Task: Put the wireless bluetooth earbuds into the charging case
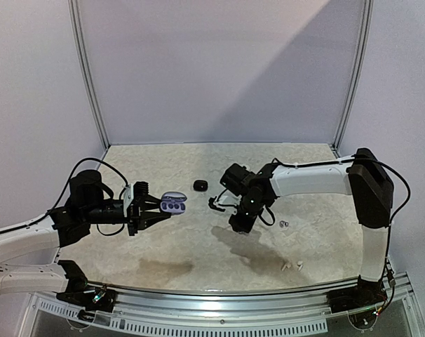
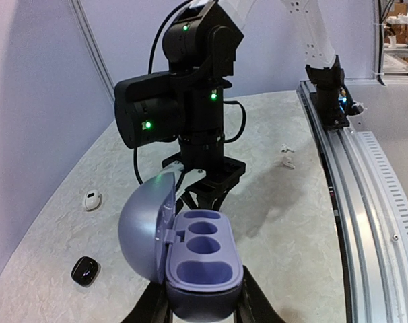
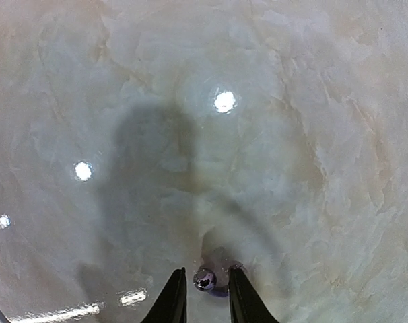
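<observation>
My left gripper (image 1: 162, 206) (image 2: 202, 304) is shut on the base of a lavender charging case (image 1: 173, 203) (image 2: 204, 259) and holds it off the table. Its lid is swung open to the back and its wells are empty. A little in front of the case, my right gripper (image 1: 240, 223) (image 3: 205, 282) points down, close to the table. It is shut on a tiny dark purplish earbud (image 3: 207, 278) pinched at its fingertips. In the left wrist view the right gripper (image 2: 207, 192) hangs just beyond the open case.
A small black case (image 1: 200, 184) (image 2: 85, 270) lies on the marble table, with a small white object (image 2: 91, 200) beyond it. Two white stemmed earbuds (image 1: 291, 266) (image 2: 286, 156) rest near the front right, another tiny pair (image 1: 283, 225) further in. A metal rail (image 2: 365, 202) borders the near edge.
</observation>
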Motion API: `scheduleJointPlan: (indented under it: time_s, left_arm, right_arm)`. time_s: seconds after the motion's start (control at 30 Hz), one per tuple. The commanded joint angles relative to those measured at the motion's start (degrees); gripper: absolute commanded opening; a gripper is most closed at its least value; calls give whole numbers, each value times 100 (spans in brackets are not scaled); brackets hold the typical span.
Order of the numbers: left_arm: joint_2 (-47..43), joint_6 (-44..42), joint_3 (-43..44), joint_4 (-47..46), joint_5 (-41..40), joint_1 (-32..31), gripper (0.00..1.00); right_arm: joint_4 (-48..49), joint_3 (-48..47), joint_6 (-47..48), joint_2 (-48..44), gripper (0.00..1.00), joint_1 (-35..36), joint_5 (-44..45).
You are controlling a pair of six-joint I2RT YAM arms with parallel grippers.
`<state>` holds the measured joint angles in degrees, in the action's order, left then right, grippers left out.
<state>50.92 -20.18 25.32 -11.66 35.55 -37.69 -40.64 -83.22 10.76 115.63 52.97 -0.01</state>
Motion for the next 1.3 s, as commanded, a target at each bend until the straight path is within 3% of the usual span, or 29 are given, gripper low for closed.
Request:
scheduleJointPlan:
  time_s: [0.0, 0.3, 0.37, 0.47, 0.63, 1.27]
  left_arm:
    - [25, -64, -73, 54, 57, 69, 0]
    - [-3, -73, -96, 103, 22, 69, 0]
    - [-2, -73, -98, 96, 21, 69, 0]
    - [8, -65, -117, 62, 39, 69, 0]
    - [24, -65, -109, 41, 75, 69, 0]
    - [-11, -82, -80, 131, 30, 69, 0]
  right_arm:
    - [-61, -268, -31, 308, 23, -99, -36]
    - [-165, -273, -338, 189, 26, -263, -31]
    - [-13, -72, -597, -41, 32, -385, -78]
    - [240, 351, -870, -410, 51, -463, -284]
    - [397, 675, -657, -532, 59, -471, -419]
    - [648, 796, -418, 33, 57, -456, -702]
